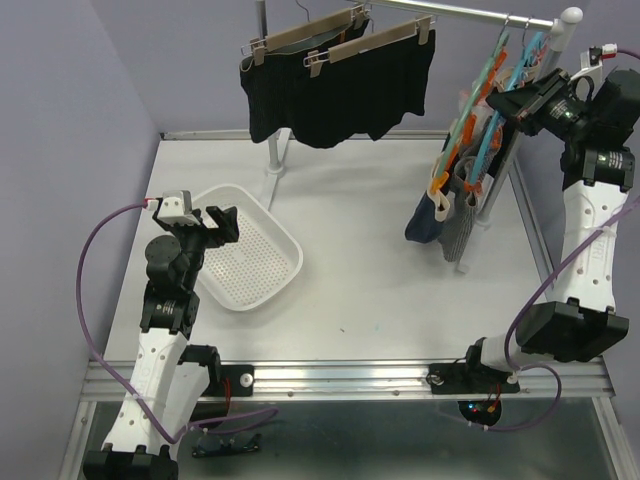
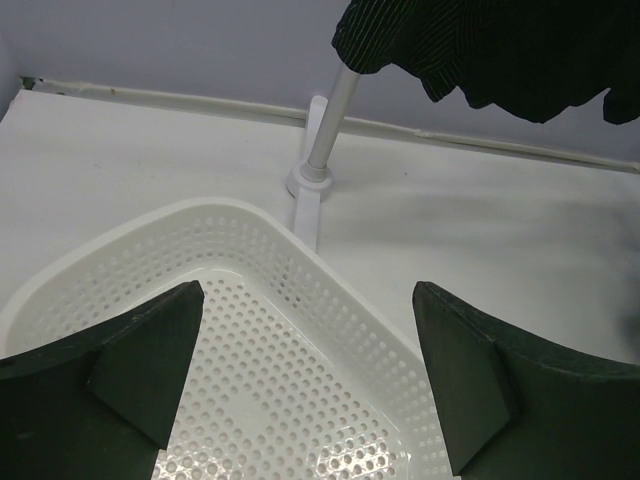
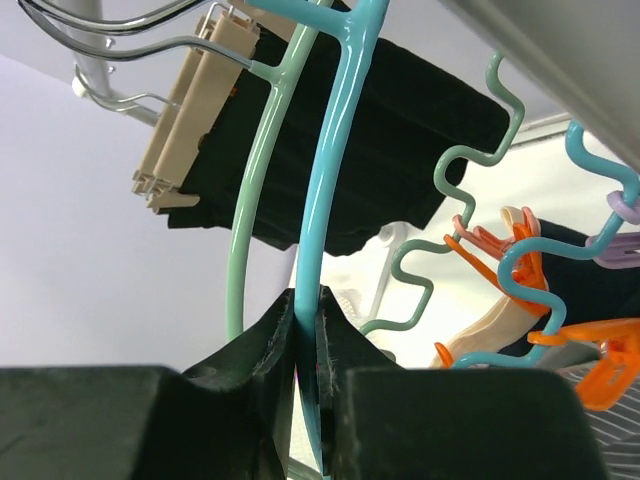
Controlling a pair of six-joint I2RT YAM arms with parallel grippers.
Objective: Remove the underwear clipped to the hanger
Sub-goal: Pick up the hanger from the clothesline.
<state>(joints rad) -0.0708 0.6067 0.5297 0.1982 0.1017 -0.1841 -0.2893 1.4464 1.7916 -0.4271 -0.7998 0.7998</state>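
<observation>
- Firstly, the grey table carries everything, and both arms stand at its near edge.
- A metal rail runs across the far side. One of its posts stands on the table just behind the basket.
- Two black shorts hang at the left part of the rail, one partly in front of the other. Each is clipped at the waistband to one of the beige clip hangers. We see their lower edge also from the left wrist, above and beyond the basket.
- The white basket with many small holes lies on the left half of the table, and we see nothing inside it.
- The left pincer hovers over the left end of the basket. Its jaws stand wide apart and hold nothing.
- The right pincer is raised to the right end of the rail. In its own camera the jaws are pressed together on the thin bar of the turquoise hanger, with a pale green hanger just beside.
- The navy piece hangs low under these coloured hangers, over the right part of the table.
- The grey-striped piece hangs just beside it, on its right.
- Orange clips sit along the coloured hangers above the two small pieces. Which clip holds which piece, we cannot tell.
</observation>
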